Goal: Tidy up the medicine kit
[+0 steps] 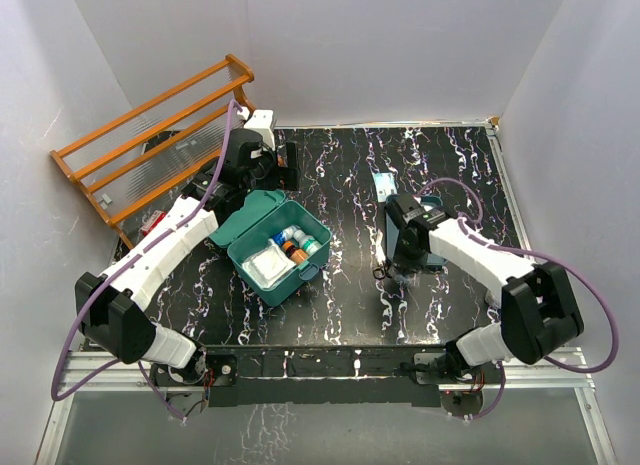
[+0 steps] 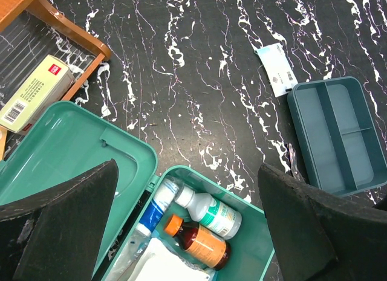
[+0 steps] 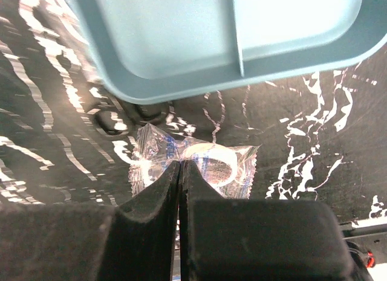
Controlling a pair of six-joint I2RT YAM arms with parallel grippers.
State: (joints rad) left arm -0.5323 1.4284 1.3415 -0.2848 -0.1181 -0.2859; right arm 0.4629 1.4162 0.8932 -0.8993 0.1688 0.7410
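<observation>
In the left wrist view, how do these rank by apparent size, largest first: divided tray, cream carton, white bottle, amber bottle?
1. divided tray
2. cream carton, as far as it shows
3. white bottle and amber bottle: they look alike, so I do not rank them.

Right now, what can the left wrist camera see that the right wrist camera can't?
Only the left wrist view shows the open medicine kit with a white bottle and an amber bottle inside, plus the wooden rack with a yellowish box on it. Only the right wrist view shows the right gripper shut on a clear packet with a white ring inside. Both views show the divided teal tray and the black marbled table.
</observation>
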